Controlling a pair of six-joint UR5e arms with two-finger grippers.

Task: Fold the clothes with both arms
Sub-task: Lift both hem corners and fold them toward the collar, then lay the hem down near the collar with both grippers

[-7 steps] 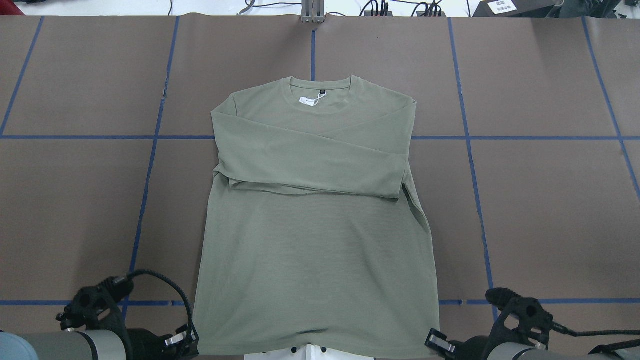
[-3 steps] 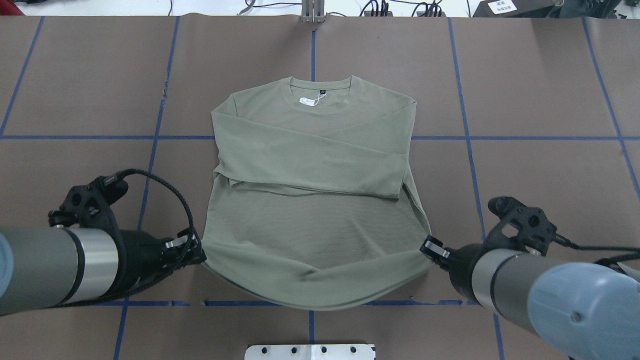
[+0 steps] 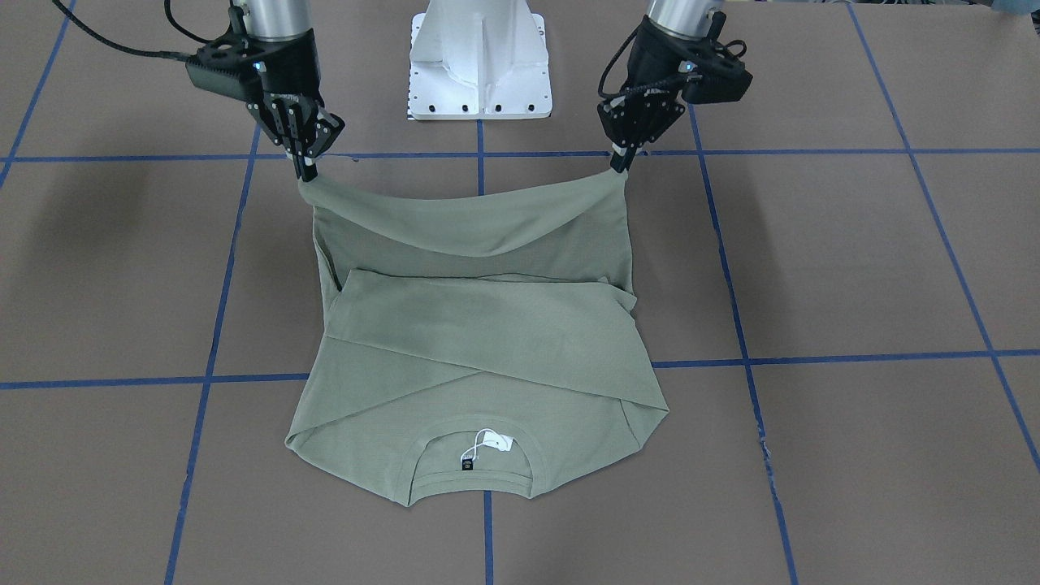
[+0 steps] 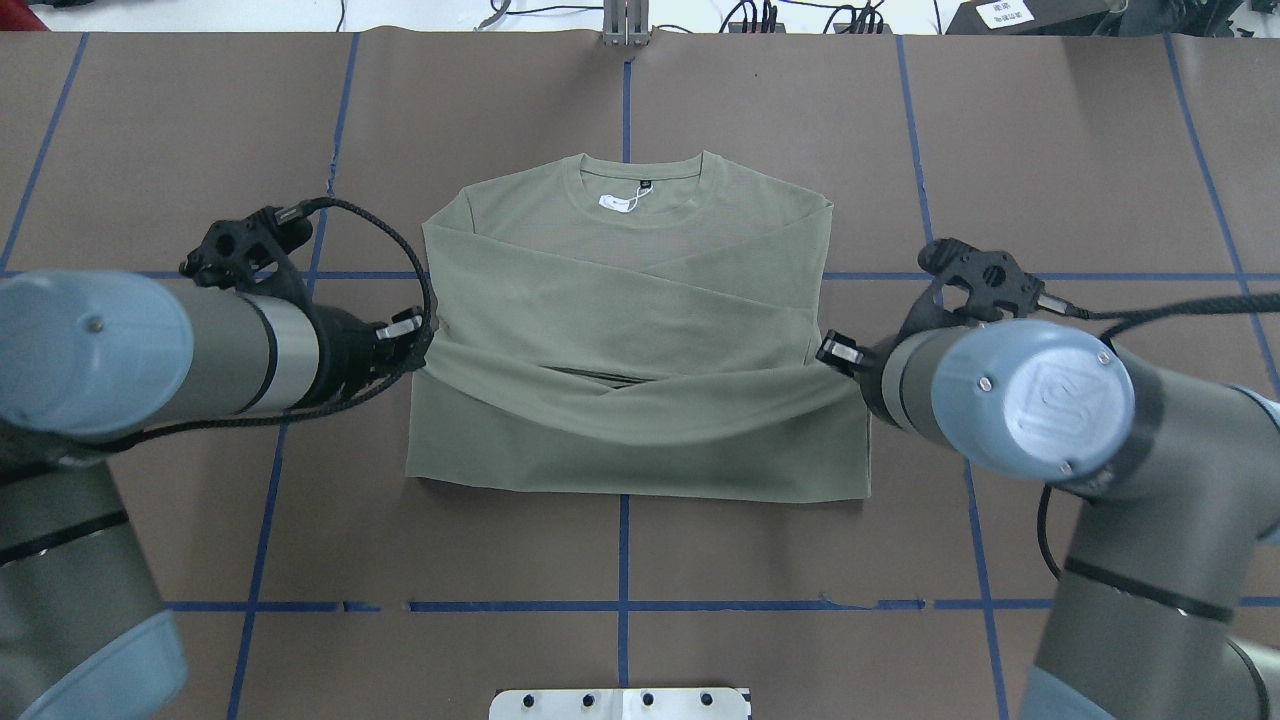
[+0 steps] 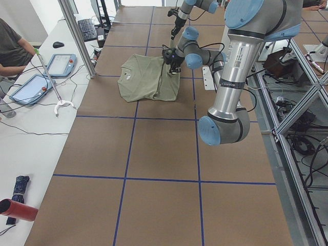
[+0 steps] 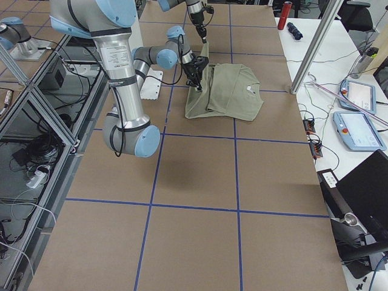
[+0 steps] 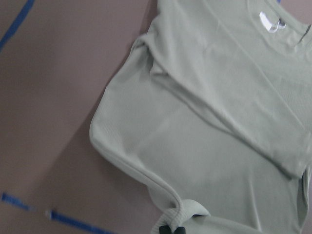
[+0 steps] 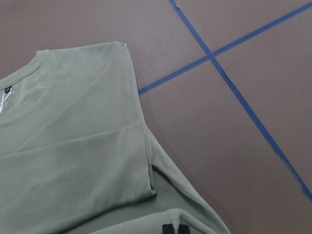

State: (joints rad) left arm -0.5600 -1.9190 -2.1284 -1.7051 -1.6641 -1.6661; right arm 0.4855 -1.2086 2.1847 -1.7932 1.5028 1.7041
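The sage-green shirt (image 4: 640, 300) lies with its collar away from the robot, both sleeves folded across the chest, and a white hang tag (image 4: 617, 203) at the neck. Its hem is lifted and doubled back over the lower body. My left gripper (image 4: 415, 345) is shut on the hem's left corner. My right gripper (image 4: 830, 352) is shut on the right corner. From the front, the hem hangs in a sagging span between the left gripper (image 3: 619, 166) and the right gripper (image 3: 307, 172). Both wrist views show the shirt (image 7: 219, 122) (image 8: 73, 146) below pinched cloth.
The white base block (image 4: 620, 703) sits at the near table edge, behind both arms. Blue tape lines (image 4: 620, 606) cross the brown table cover. Off the far edge a seated person (image 5: 13, 41) is next to tablets (image 5: 61, 64) and cables.
Both grippers rose from the near table edge with the hem corners and carried them away from the robot. The shirt's lower part now lies doubled over itself.
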